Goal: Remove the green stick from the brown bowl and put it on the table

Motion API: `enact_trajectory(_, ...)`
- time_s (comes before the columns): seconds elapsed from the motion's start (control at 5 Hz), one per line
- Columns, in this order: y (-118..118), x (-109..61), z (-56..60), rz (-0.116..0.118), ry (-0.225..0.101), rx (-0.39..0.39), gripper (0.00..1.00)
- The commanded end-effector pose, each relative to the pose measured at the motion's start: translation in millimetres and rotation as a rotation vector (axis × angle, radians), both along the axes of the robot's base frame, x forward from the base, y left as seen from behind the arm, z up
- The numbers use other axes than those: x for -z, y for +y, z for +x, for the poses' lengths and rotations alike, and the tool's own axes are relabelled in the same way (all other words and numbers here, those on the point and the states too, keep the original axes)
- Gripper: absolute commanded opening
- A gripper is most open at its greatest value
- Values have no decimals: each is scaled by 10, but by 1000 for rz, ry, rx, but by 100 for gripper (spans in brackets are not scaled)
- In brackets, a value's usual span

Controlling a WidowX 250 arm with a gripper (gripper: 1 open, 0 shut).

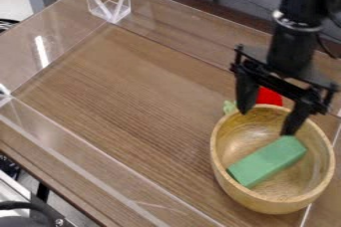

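The green stick [266, 160] lies flat and slanted inside the brown bowl [234, 161], which sits at the near right of the table [120, 92]. My gripper [273, 113] hangs over the bowl's far rim, pointing straight down, open, with nothing between its black fingers [246, 97]. The stick lies a little below and in front of the fingertips, untouched.
A red ball with a green stem [269, 98] sits just behind the bowl, partly hidden by my gripper. Low clear acrylic walls [107, 7] border the table. The bowl sits close to the right wall and the near edge.
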State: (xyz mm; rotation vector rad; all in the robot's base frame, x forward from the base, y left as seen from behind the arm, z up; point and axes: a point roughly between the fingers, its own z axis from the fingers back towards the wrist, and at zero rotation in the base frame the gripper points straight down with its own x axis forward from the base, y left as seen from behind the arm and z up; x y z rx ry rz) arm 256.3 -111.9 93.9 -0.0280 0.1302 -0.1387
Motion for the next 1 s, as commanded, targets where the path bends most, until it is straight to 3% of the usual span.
enact_trajectory(0.0,-75,-135,-13,-19,-56,39,100)
enact_trajectory(0.4,-246,-61,-267,-9,-67,38,100)
enact_trajectory(0.8,-66,-135,-95,9,-140,117,100)
